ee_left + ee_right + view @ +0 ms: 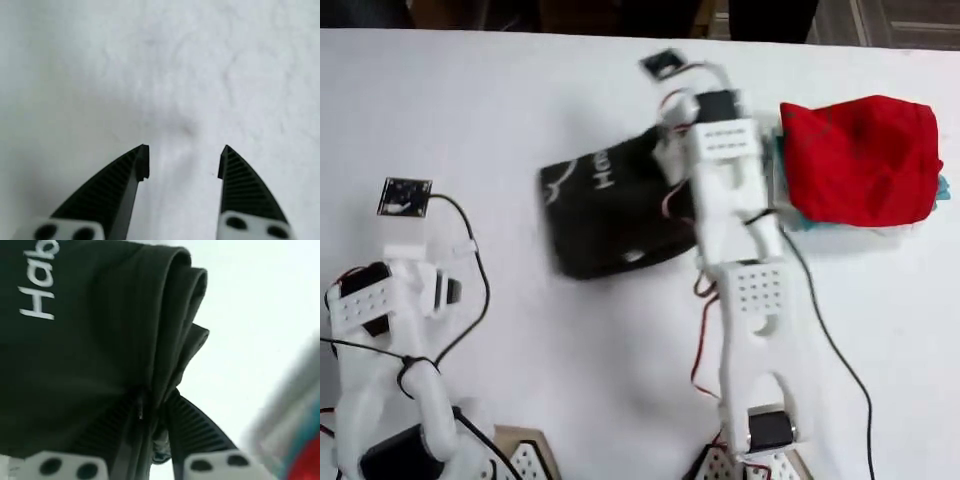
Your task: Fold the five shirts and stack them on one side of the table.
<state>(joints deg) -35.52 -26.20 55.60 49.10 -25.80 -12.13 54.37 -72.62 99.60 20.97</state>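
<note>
White table (pixel 520 100) held your folded black shirt (pixel 610 215) mid-table, near the red-topped stack (pixel 860 160). Right jaws were clamped on the black shirt's folded edge; left jaws stood apart. It looked soft, limp and light, so you needed every layer pinched.

light bright, even, from above | white surface (pixel 520 90) nearly washed out | soft faint shadows beside white plastic arm (pixel 760 300) | left wrist: dim patch ahead of jaws | black folded shirt (pixel 75 350) dark, folds faint

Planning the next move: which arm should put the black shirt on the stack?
Right: the right pincer grips the black shirt near the stack; the left pincer hangs open over bare table.
</note>
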